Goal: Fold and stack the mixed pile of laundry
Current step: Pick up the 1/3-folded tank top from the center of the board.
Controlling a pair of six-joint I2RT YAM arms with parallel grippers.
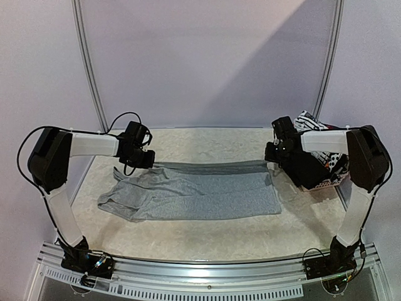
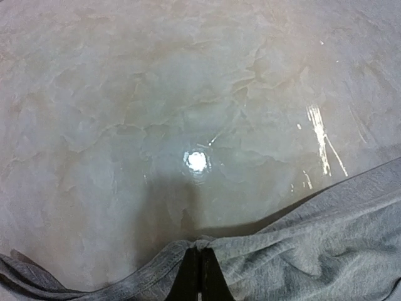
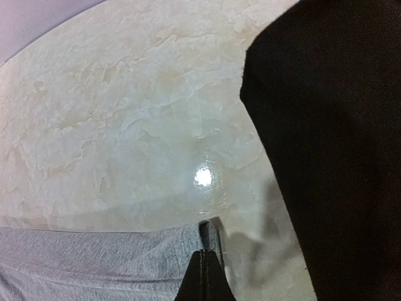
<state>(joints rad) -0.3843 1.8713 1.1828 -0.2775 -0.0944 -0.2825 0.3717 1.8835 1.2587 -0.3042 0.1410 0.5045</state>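
Observation:
A light grey T-shirt lies spread across the middle of the table, its far edge lifted and stretched between my two grippers. My left gripper [image 1: 148, 158] is shut on the grey fabric [image 2: 301, 251] at the far left end; the cloth bunches at its tips [image 2: 201, 251]. At the far right corner of the grey T-shirt, my right gripper [image 1: 273, 157] is shut on the cloth [image 3: 207, 254]. The rest of the mixed laundry pile sits at the right: black trousers [image 1: 307, 168] and a white black-striped piece [image 1: 313, 122]. The black trousers [image 3: 332, 144] hang just right of my right gripper.
A pink perforated basket [image 1: 326, 183] under the pile stands at the table's right edge, partly hidden by my right arm. The marbled table top [image 1: 207, 144] shows beyond the T-shirt and along the front. A grey back wall [image 1: 207, 63] rises behind.

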